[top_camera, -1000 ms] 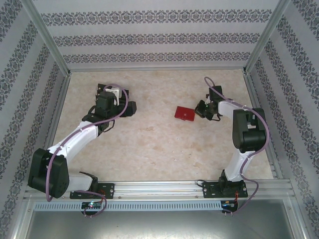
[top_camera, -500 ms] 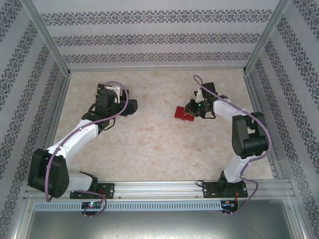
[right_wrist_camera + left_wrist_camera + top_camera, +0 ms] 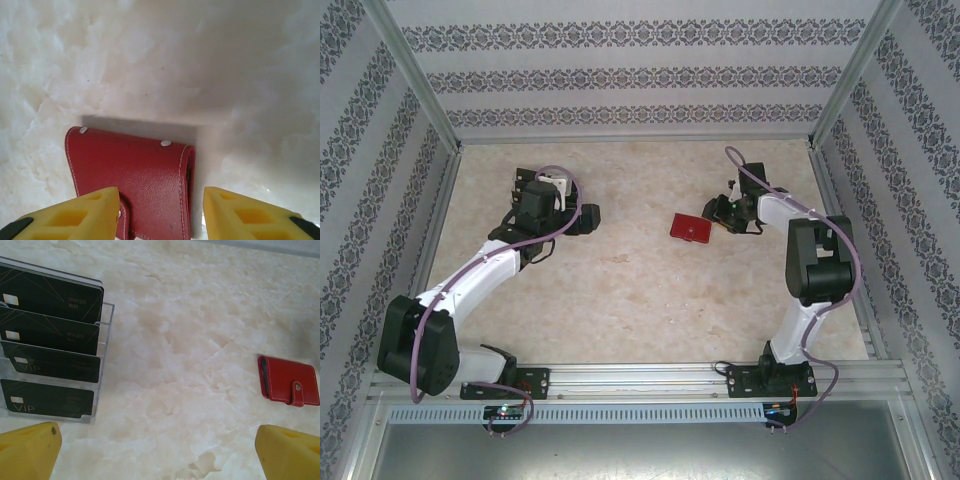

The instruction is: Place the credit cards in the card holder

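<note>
Clear stand (image 3: 104, 347) holds four credit cards (image 3: 50, 292); card holder (image 3: 290, 380) shut.

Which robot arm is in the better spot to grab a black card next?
Probably left. The left end effector is open and faces the clear stand holding the black cards. The right end effector hangs over the closed red wallet, far from the cards.
</note>
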Robot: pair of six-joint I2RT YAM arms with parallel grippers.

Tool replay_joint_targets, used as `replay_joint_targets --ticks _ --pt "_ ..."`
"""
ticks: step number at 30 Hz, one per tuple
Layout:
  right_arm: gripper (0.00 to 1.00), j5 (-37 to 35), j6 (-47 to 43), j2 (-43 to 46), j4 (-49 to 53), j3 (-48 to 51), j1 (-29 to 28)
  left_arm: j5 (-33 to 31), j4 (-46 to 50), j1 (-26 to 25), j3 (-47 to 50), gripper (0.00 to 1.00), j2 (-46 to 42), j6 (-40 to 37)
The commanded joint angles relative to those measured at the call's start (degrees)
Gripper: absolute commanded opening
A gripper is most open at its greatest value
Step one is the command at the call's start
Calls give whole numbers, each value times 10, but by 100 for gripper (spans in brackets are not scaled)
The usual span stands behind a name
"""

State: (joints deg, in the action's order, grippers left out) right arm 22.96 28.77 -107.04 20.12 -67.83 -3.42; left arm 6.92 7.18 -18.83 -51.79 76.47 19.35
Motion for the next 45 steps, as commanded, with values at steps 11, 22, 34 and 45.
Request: replay_joint_targets --ticks 11,22,34,45 --pt "37 27 12 -50 -10 -38 -21 -2 23 -13 -15 100 13 6" --pt "0 82 -20 -51 5 -52 -27 -5 30 -15 -16 100 9 5" --pt "51 37 -34 -80 43 -122 -30 -1 38 -18 -18 100 11 5" --pt "48 47 -54 -143 88 -182 -47 -4 44 -18 -24 100 11 0"
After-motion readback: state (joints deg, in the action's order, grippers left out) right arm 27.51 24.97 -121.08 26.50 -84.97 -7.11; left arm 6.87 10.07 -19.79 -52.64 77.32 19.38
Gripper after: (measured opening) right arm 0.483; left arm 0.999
